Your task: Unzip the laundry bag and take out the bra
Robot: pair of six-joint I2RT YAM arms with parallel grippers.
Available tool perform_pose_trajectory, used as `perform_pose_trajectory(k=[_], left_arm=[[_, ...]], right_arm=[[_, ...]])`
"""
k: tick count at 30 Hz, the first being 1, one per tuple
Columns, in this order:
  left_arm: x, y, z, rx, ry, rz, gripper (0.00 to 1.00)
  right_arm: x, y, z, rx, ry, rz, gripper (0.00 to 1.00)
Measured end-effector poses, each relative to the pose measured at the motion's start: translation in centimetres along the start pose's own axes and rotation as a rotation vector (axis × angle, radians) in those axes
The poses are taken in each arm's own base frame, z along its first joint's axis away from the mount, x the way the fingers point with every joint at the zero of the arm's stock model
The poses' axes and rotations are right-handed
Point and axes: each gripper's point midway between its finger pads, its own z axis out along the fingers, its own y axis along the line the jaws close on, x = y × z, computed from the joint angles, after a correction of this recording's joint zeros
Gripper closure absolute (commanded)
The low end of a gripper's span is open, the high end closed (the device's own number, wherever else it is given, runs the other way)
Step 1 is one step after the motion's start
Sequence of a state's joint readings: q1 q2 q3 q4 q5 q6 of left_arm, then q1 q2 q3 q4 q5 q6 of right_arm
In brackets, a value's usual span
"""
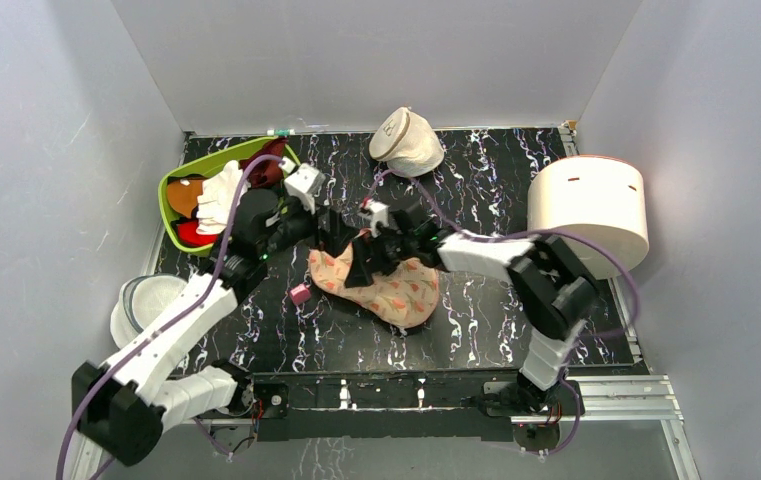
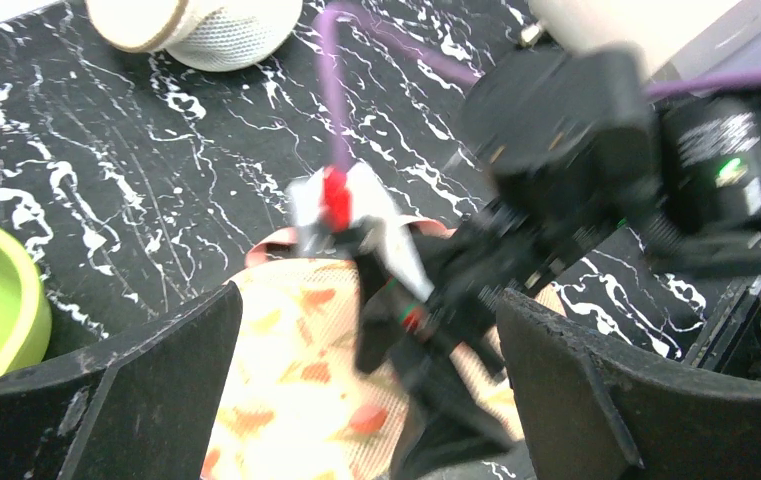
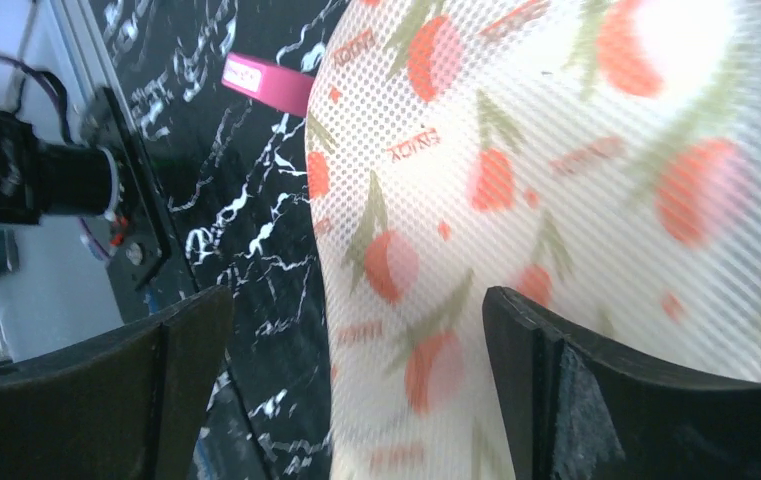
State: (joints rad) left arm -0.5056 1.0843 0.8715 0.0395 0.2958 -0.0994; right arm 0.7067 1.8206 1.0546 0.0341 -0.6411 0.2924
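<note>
The peach laundry bag (image 1: 394, 288) with red-orange and green motifs lies flat and closed at mid-table. My right gripper (image 1: 364, 256) is over its left lobe. In the right wrist view its jaws stand wide apart and the bag's mesh (image 3: 516, 180) fills the space under them. My left gripper (image 1: 334, 236) is at the bag's far-left edge, open, close beside the right gripper. In the left wrist view the bag (image 2: 286, 400) and the right gripper's black body show between its fingers (image 2: 156, 380). The bra is hidden.
A small pink block (image 1: 300, 294) lies just left of the bag and also shows in the right wrist view (image 3: 266, 82). A cream domed pouch (image 1: 406, 140) sits at the back. A white round bag (image 1: 588, 205) stands right. A green bowl (image 1: 178, 182) and a clear tub (image 1: 144, 300) are at left.
</note>
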Motion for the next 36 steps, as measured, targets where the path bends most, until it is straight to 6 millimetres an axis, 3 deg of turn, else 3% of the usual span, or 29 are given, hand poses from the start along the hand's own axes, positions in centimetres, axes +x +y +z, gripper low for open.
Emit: perform_pose_trajectory(k=[7, 9, 12, 14, 17, 20, 24, 27, 31, 36], left_arm=[[0.3, -1.8, -4.3, 0.035, -0.117, 0.003, 0.02], [1.8, -2.9, -4.5, 0.101, -0.123, 0.006, 0.08], [4.7, -5.0, -4.1, 0.224, -0.083, 0.028, 0.20], [7.1, -6.5, -3.6, 0.307, -0.019, 0.084, 0.22], [10.2, -8.9, -2.6, 0.422, 0.090, 0.240, 0.13], [12.4, -11.4, -1.7, 0.519, 0.178, 0.415, 0.12], [15.2, -13.8, -0.7, 0.612, 0.228, 0.633, 0.28], [17.8, -14.4, 0.1, 0.647, 0.283, 0.770, 0.38], [21.1, -14.3, 1.6, 0.669, 0.367, 0.920, 0.42], [21.9, -13.5, 3.4, 0.621, 0.352, 1.015, 0.47]], right_arm=[[-7.3, -1.4, -14.4, 0.277, -0.312, 0.004, 0.02], [-8.4, -1.0, -17.4, 0.368, -0.389, -0.022, 0.02], [-8.4, -0.9, -20.6, 0.497, -0.475, -0.046, 0.02], [-7.1, -1.2, -22.0, 0.561, -0.519, -0.051, 0.02], [-4.7, -1.4, -24.1, 0.634, -0.578, -0.051, 0.02], [-4.5, -0.7, -26.0, 0.662, -0.653, -0.070, 0.02], [-5.4, 0.2, -28.0, 0.693, -0.742, -0.088, 0.02], [-5.7, 0.3, -28.8, 0.714, -0.773, -0.088, 0.02], [-5.8, 0.3, -29.4, 0.730, -0.794, -0.087, 0.02], [-5.8, 0.7, -30.1, 0.736, -0.820, -0.089, 0.02]])
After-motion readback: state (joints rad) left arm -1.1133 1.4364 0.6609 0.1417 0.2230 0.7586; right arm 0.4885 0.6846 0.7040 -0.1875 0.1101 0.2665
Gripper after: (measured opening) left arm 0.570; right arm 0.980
